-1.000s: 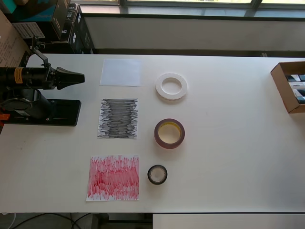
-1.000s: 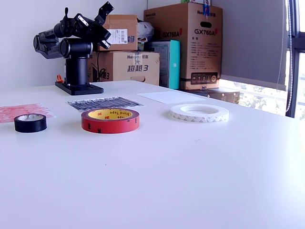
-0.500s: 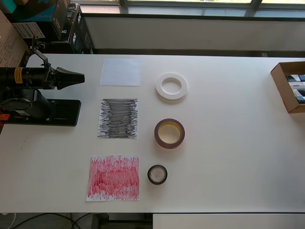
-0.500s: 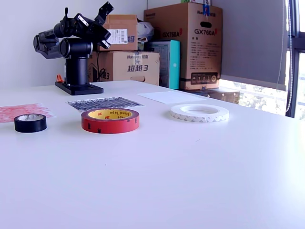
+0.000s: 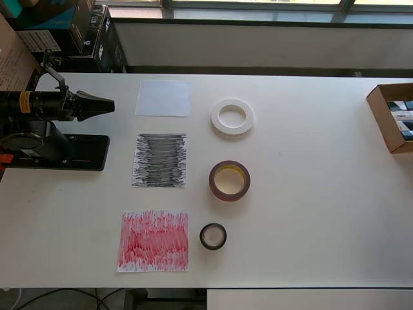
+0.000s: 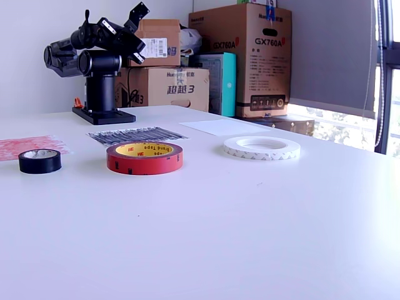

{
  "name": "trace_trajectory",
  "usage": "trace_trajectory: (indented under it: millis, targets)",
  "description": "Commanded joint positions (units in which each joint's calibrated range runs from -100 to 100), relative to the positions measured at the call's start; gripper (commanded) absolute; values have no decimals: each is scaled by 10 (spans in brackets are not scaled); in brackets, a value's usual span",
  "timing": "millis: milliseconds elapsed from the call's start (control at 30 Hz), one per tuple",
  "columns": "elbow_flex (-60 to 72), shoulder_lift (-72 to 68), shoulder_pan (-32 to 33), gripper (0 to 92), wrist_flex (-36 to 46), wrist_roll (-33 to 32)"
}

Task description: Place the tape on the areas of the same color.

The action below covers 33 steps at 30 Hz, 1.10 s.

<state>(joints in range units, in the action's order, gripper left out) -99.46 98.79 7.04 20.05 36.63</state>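
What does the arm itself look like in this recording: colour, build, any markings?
The arm is black all over, with rounded cylindrical joints on a flat black rectangular base plate. A small orange-yellow label sits on its body in the overhead view. Its gripper is dark and tapers to a point.

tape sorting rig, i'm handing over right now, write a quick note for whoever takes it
Gripper: folded back over the arm base at the overhead view's left, holding nothing; it is shut.
White roll: on bare table, right of the white sheet in the overhead view.
Red roll: on bare table, right of the black sheet.
Black roll: on bare table, right of the red sheet.
Done: nothing, no roll is on a sheet.
Left: all three. Only the white roll sits beside its own colour; red and black rolls each sit next to the other's sheet.
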Motion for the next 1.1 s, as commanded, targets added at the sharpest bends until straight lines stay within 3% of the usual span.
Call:
trace_trajectory:
  millis: [0,367,933,1067]
  targets:
    - [7,4,2,2,2,6]
    - [130,-114,16,2,3,0]
    - [619,-633,5,2,4,2]
    - [705,-733,-13,2,47,0]
